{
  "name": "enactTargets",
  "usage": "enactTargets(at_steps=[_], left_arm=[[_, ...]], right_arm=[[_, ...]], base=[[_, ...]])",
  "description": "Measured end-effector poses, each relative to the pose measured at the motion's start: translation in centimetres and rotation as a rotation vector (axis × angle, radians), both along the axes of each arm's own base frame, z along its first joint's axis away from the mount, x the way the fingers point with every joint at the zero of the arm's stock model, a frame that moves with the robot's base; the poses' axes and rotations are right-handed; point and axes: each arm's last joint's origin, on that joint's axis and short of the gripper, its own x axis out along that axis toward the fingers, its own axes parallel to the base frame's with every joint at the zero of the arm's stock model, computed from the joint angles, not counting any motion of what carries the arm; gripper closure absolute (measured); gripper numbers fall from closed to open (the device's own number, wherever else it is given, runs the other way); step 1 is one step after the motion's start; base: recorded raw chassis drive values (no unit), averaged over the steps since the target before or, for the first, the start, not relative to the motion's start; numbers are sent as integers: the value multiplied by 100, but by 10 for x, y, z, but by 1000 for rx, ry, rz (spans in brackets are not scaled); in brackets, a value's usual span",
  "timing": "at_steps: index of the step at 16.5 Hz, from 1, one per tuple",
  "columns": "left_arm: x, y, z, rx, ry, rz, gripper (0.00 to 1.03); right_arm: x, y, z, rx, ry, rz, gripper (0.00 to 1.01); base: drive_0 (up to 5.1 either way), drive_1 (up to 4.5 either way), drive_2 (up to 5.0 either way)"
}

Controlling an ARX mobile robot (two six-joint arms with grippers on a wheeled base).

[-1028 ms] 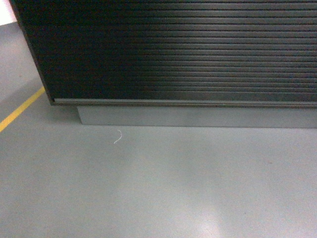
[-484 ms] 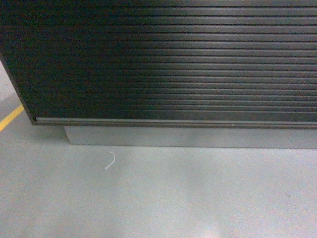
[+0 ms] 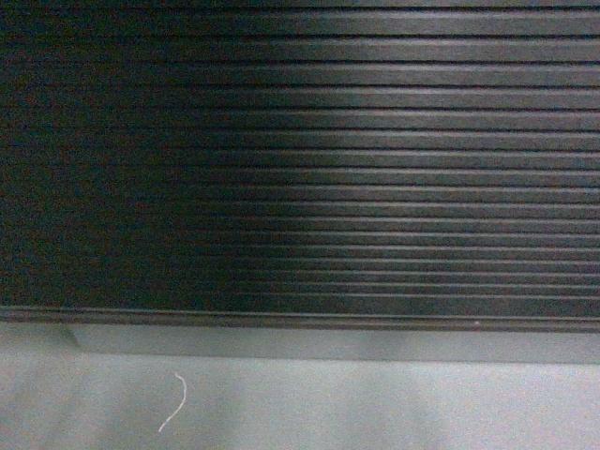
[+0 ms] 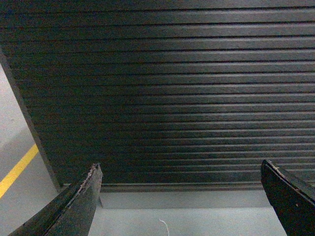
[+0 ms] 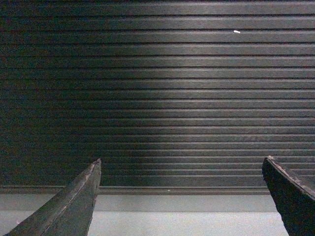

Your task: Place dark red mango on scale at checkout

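Dark ribbed slats fill nearly all of the head view: that's the checkout (image 3: 309, 159) front, seen close up, horizontal ribs running edge to edge. Grey plinth (image 3: 328, 344) sits under it along the bottom, with grey floor (image 3: 375, 412) below that. Small white curl of thread (image 3: 172, 402) lies on the floor near the lower left, just in front of the plinth.

Left wrist view: left gripper (image 4: 182, 196) spread wide, its 2 dark fingers at the lower corners with nothing between them, pointed at the slats. Counter's left corner edge shows there, plus a yellow floor line (image 4: 17, 169) off to the left.

Right wrist view: right gripper (image 5: 182, 196) likewise spread wide and holding nothing, facing the slatted front.

Mango and scale: neither appears in any view; only the counter's front face is visible, not its top.
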Motion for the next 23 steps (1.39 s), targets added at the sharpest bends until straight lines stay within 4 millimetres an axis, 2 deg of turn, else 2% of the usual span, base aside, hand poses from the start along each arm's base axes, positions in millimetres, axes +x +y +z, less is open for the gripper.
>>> enactTargets(at_steps=[7,23], left_arm=[[0,0,0,0,2,3,5],[0,0,0,0,0,0,5]], right_arm=[[0,0,0,0,-3,1,3],[0,0,0,0,1,0,3]], base=[[0,431,-431],[0,0,0]])
